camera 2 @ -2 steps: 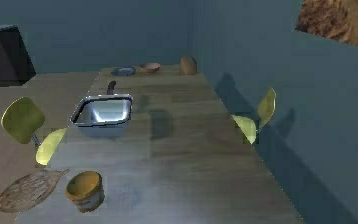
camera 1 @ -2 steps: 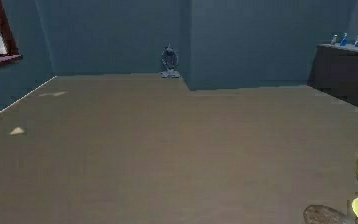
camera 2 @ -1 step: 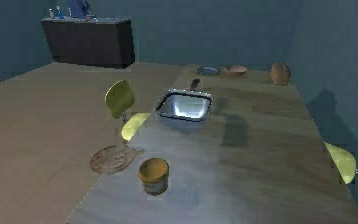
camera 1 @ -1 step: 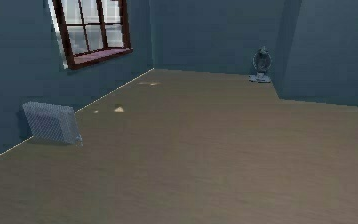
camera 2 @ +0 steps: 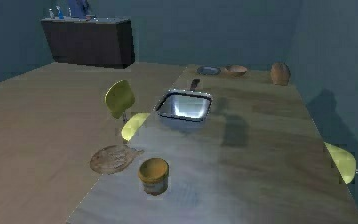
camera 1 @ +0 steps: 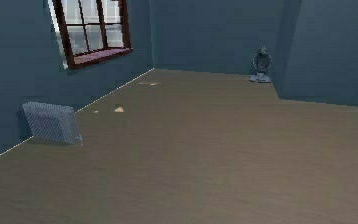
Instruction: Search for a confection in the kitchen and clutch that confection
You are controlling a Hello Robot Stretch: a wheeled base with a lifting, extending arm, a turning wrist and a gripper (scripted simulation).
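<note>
Mottled brown disc (camera 2: 114, 158) at table's (camera 2: 257, 150) near edge, beside cup (camera 2: 153, 176)

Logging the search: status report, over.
Table alongside: square metal pan, brown cup, bowl. Round brown lump at far end, confection unconfirmed. Yellow chair at table's edge.

A flat, round, tan disc (camera 2: 114, 158) with a criss-cross top, like a small pie or biscuit, is the likeliest sweet, though what it is cannot be told for sure. It lies flat at the left edge of the table (camera 2: 257, 150). It is at eight o'clock from the metal pan (camera 2: 184, 106) and near the cup (camera 2: 153, 176), at its ten o'clock.
</note>
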